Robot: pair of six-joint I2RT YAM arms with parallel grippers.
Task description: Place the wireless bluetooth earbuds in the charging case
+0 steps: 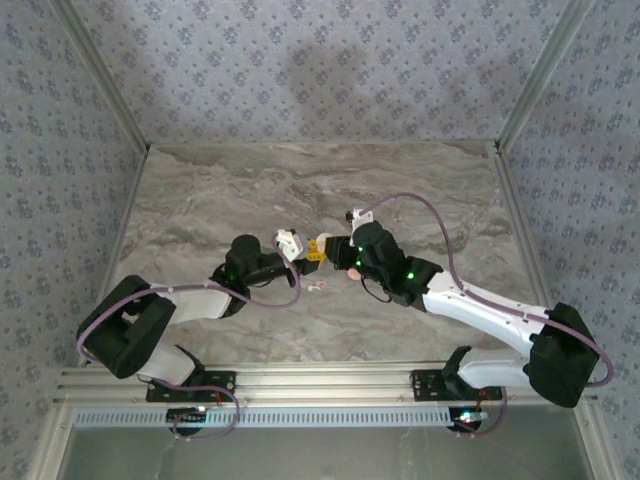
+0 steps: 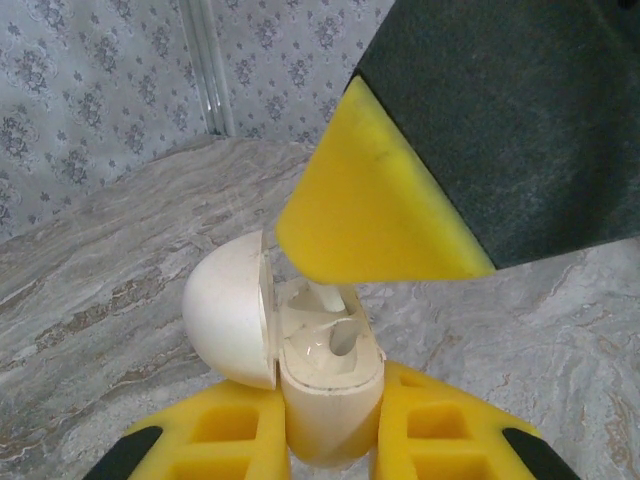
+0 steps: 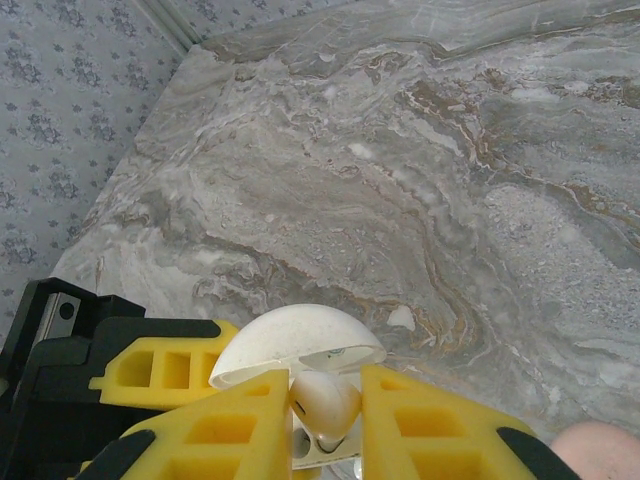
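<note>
Top external view: both arms reach inward and meet over the middle of the marble table [image 1: 420, 190], grippers tip to tip. The white charging case [image 1: 290, 241] sits up off the surface at the left arm's tip.

Left wrist view: left gripper [image 2: 330, 425] is clamped on the charging case body, one yellow finger pressed to each side, case upright. The lid [image 2: 228, 312] is flipped open to the left, a rounded white dome. One yellow finger of the right gripper comes down from above, right over the open case. A white stem pokes down below it into one well of the case; how deep it goes I can't tell. The other well looks open.

Right wrist view: right gripper [image 3: 325, 400] is pinched on one earbud [image 3: 325, 408], white bulb squeezed between the two yellow fingers, directly above the case opening and just under the lid's rim. The left gripper's yellow fingers show at lower left, beside the lid.

Loose earbuds [image 1: 317, 287], tiny white bits, lie on the table just below the meeting grippers, apart from the case. Count unclear at that size.
</note>
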